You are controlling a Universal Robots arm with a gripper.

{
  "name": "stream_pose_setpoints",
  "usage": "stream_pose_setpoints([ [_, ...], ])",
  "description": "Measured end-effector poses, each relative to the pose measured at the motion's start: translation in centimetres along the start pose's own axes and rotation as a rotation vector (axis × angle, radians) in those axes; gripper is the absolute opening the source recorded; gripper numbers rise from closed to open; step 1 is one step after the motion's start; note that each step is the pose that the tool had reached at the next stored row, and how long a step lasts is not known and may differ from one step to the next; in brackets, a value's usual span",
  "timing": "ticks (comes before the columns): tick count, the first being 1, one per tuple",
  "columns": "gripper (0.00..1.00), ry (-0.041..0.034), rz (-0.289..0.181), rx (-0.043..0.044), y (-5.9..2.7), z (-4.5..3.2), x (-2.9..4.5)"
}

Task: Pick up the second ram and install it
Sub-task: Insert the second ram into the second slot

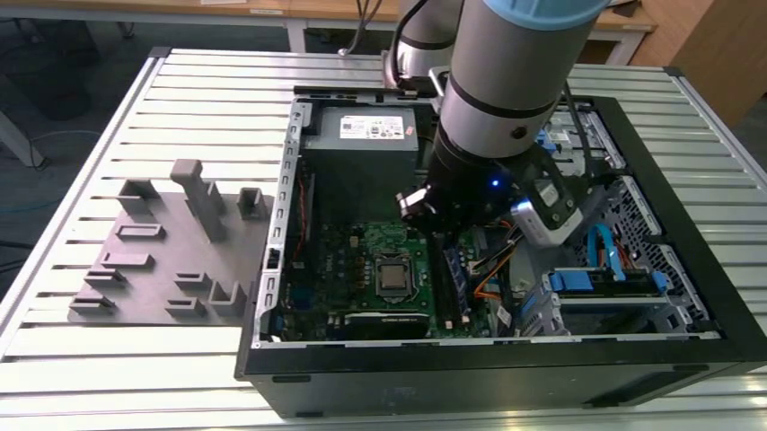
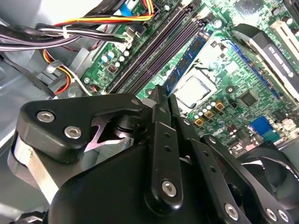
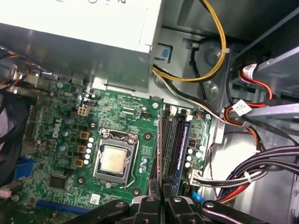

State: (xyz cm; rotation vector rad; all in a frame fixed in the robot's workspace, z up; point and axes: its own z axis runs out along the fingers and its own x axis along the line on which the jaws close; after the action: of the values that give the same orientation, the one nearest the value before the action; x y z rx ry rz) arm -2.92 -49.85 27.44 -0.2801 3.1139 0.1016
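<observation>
Over the green board [image 3: 60, 140], beside the processor [image 3: 114, 158], the gripper [image 3: 160, 190] is clamped on the second memory stick [image 2: 189, 58], which stands on edge along a slot.

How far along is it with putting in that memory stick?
Done: one memory stick already stands seated beside the processor. In hand: the second memory stick; the pincer hangs shut above the neighbouring slots, which look empty. Left: seating it in an empty slot.

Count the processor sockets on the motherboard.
1. The processor socket sits in the middle of the motherboard, on the exterior view's left of the memory slots. The arm covers part of the board, so another could be hidden.
</observation>
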Motion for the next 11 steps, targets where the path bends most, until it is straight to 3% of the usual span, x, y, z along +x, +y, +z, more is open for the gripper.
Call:
stream_pose_setpoints([
  [11,0.11,-0.0046,0.072,0.0013,0.00,0.00,0.00],
])
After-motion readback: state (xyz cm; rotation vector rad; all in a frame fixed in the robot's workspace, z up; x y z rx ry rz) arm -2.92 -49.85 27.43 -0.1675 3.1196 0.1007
